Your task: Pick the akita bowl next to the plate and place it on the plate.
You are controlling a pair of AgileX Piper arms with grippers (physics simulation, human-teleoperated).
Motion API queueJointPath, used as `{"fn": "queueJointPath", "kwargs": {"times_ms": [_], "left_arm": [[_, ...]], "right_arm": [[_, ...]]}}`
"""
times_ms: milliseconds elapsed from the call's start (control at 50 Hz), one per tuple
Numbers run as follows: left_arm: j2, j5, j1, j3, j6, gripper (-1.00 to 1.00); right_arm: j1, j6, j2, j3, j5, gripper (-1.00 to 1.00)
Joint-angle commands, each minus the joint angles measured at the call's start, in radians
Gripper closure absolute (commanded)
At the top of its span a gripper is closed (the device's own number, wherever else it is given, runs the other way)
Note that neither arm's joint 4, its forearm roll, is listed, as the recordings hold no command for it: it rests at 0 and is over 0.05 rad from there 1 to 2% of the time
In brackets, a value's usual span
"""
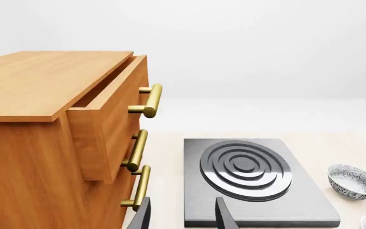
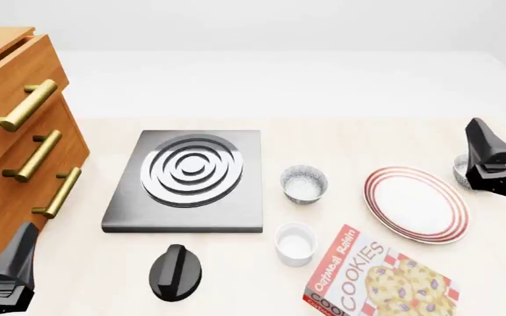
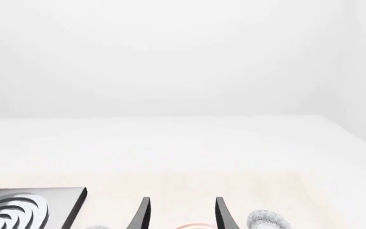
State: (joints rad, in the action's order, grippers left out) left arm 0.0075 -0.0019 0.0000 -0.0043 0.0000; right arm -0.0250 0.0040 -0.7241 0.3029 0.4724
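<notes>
Table (image 2: pixel 350 141) | ramekin (image 2: pixel 295 243), cookie box (image 2: pixel 378 280) near plate (image 2: pixel 416 204)

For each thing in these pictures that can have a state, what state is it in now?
top drawer: pulled partly open
lower drawers: shut
akita bowl right of plate: upright, on table, partly hidden by right hand
second akita bowl: upright, empty
plate: flat, nothing on it
ramekin: upright, empty
cookie box: lying flat
left hand: open, holding nothing
right hand: open, holding nothing
</notes>
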Motion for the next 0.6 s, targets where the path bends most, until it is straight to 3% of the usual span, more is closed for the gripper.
{"fn": "queueJointPath", "kwargs": {"times_ms": [20, 600], "left_arm": [[0.000, 0.000, 0.000, 0.000, 0.000, -1.00], [0.000, 0.000, 0.000, 0.000, 0.000, -1.00]], "right_arm": [[-0.016, -0.008, -0.088, 0.023, 0.050, -1.00], [-0.052, -0.031, -0.270, 0.122, 0.105, -1.00]]}}
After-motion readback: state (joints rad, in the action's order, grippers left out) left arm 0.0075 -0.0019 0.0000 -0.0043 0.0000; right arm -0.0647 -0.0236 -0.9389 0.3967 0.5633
